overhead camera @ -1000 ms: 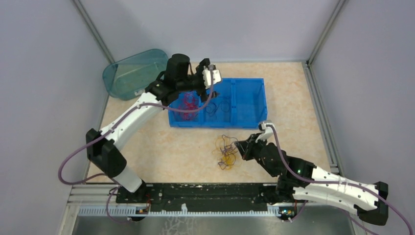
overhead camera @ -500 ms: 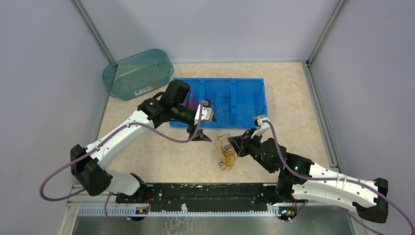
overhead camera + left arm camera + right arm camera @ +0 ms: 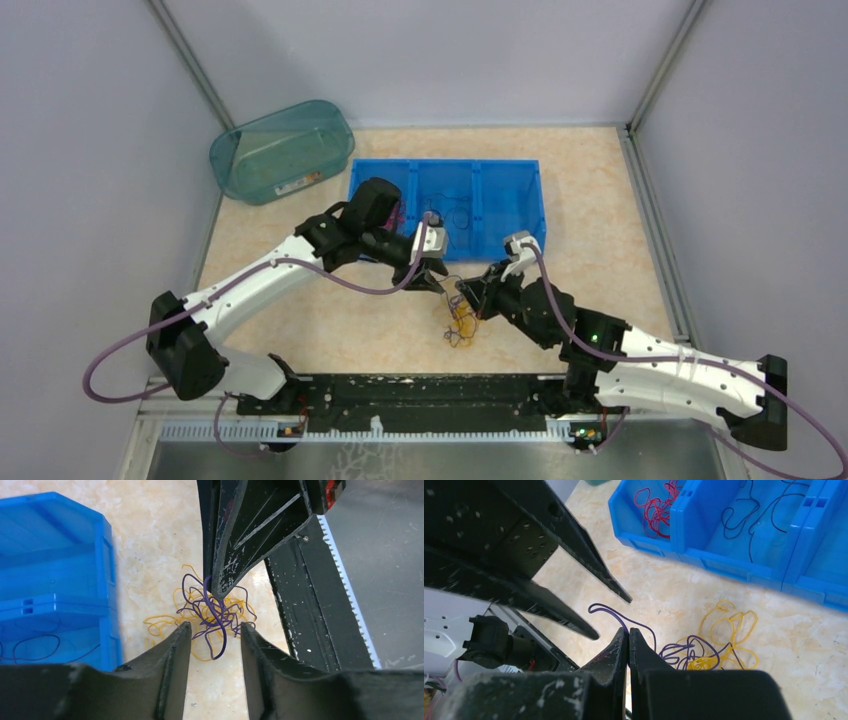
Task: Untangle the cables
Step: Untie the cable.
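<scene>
Purple and yellow cables (image 3: pixel 210 612) lie in one knotted heap on the bench (image 3: pixel 150 530), just in front of the blue tray (image 3: pixel 55 535). Red cables (image 3: pixel 655 511) sit in the tray's left part and thin dark ones (image 3: pixel 749 540) in the part beside it, so I think some sorting is done and this heap is what is left. The step in hand looks like pulling the purple cable (image 3: pixel 209 602) out of the yellow one (image 3: pixel 729 625). The right end effector (image 3: pixel 629 632) is clenched on the purple cable, with its tips pressed together and the wire coming out between them. The left end effector (image 3: pixel 213 627) is high over the heap with its fingers apart, one on each side of a purple loop, and is not pinching anything yet. Next, I think the left one has to close on the purple loop between its fingers, and then the two must pull gently apart so the curls slip free and do not knot tighter. Both arms reach in from the near edge and bend toward the middle, so their tips almost meet over the heap.
</scene>
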`<state>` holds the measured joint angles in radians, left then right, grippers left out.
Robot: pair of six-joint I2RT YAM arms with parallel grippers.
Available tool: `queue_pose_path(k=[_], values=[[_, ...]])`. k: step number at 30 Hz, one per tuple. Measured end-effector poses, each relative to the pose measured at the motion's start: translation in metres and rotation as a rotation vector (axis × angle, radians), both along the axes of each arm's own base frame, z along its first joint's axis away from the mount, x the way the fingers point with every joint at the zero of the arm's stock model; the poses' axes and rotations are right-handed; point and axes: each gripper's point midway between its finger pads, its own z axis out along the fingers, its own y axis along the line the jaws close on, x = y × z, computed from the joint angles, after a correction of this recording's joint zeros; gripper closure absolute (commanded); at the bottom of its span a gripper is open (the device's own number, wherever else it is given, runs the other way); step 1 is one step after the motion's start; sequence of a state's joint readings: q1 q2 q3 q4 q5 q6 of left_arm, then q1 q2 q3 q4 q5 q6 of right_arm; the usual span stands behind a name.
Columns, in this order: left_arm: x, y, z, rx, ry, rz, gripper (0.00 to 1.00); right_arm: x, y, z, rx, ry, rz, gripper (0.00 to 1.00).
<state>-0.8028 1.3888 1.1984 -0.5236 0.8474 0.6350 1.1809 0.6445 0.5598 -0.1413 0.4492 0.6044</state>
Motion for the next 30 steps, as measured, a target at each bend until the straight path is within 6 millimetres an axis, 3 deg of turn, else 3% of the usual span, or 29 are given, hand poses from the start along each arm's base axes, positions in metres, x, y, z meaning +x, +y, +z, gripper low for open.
queue_pose_path(k=[4,6,12,15,19,26,30], values=[[0.0,0.0,-0.006,0.008,0.023,0.019,0.92,0.0,0.0,0.003,0.006,-0.004,0.001,1.0],[0.001,0.001,-0.009,0.014,0.025,0.028,0.99,0.0,0.0,0.003,0.006,-0.004,0.001,1.0],[0.01,0.001,-0.011,0.03,-0.009,0.065,1.0,0.0,0.001,0.004,0.009,-0.004,-0.001,1.0],[0.018,0.001,-0.006,0.03,-0.05,0.082,1.0,0.001,0.001,0.005,0.016,-0.007,-0.001,0.91],[0.027,0.0,0.011,0.014,-0.117,0.094,1.0,0.003,0.004,0.008,0.031,-0.013,-0.005,0.77],[0.029,0.001,0.051,-0.022,-0.188,0.088,1.0,0.008,0.002,0.006,0.009,-0.025,-0.032,0.69],[0.026,0.005,0.06,-0.018,-0.199,0.08,1.0,0.011,-0.002,0.007,-0.002,-0.041,-0.054,0.68]])
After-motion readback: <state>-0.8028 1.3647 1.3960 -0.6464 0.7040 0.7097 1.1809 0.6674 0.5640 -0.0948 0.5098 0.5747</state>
